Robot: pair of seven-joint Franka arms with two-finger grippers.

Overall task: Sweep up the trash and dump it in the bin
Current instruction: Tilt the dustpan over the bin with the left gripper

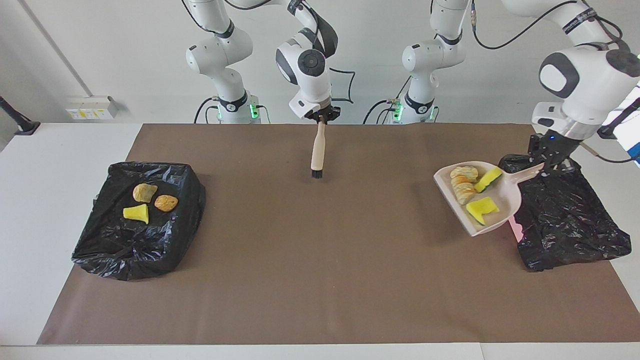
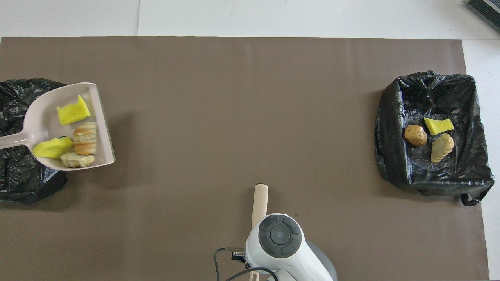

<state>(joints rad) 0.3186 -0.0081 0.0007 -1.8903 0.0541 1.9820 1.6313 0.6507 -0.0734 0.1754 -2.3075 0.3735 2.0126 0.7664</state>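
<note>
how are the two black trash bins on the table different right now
The bin at the right arm's end holds three pieces of trash; no trash shows in the bin at the left arm's end. The second has the loaded dustpan raised at its edge, held by the left gripper; nothing hangs over the first. Both are lined with crumpled black bags.

dustpan handle (image 2: 11, 141) (and bin (image 2: 23, 183)) edge-cropped

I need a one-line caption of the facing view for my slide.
Left gripper holds the dustpan with four trash pieces beside a bin; right gripper holds the brush.
</note>
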